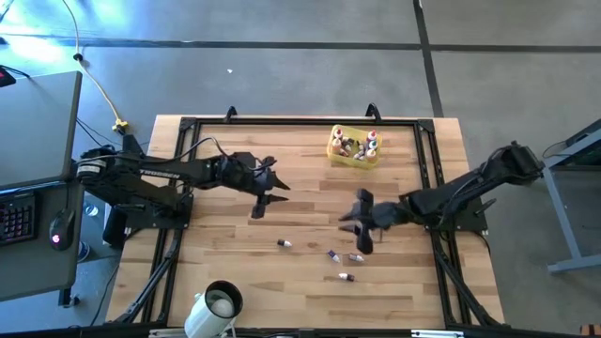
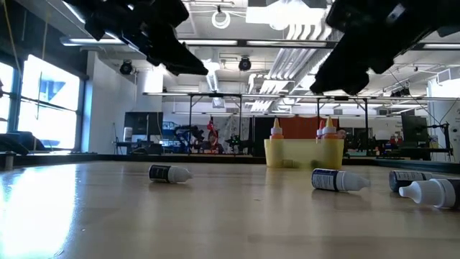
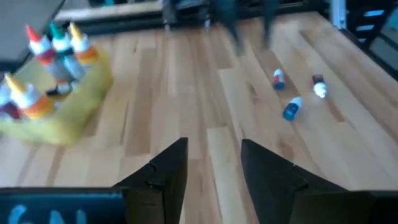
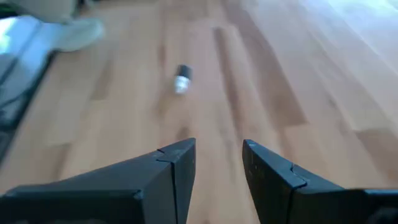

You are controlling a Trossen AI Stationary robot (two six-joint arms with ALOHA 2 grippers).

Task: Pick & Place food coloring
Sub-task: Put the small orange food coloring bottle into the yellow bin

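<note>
Loose bottles (image 1: 331, 253) near mug (image 1: 218, 306); tray (image 1: 353, 148) beyond; both end effectors apparently parted, empty.

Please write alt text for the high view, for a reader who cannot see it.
Two dark robot arms reach over a wooden table; the left gripper and right gripper are both empty. Four small bottles lie loose near the right gripper; a yellow tray holds more.

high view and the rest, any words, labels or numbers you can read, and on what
"TROSSEN": white letters along the left arm in the high view, small, only just legible.
Bottles lying on the table: dark labels, print too small to read.
Bottles standing in the yellow tray: labels blurred.
Blue marks at the left wrist view's lower edge: blurred, unreadable.
</note>
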